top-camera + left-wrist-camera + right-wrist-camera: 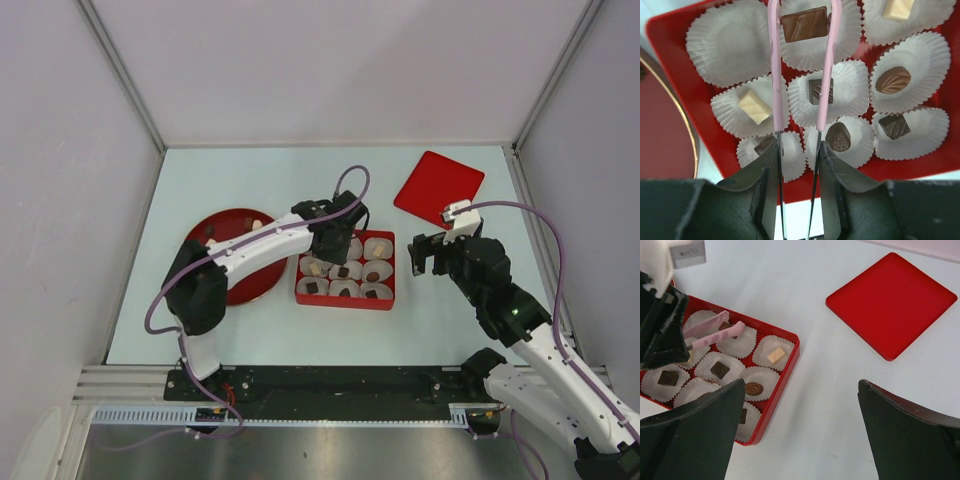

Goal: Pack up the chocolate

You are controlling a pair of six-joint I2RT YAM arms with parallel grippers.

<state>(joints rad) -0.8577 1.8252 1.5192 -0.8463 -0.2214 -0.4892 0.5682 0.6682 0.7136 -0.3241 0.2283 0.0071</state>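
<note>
While clamping pink tongs [774, 75] in the left fingers [762, 180], straddles a brown chocolate [805, 23] crosswise straight ahead in a paper cup [810, 52] of the red box [695, 95], with right fingers [690, 430] apart, farther off.

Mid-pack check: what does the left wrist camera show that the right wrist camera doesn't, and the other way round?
Only left wrist: the plate edge beside the box, and a corner paper cup plainly empty. Only right wrist: the red lid lying apart from the box, and the open right gripper. Both: the box, its chocolates, and the left gripper holding pink tongs.
</note>
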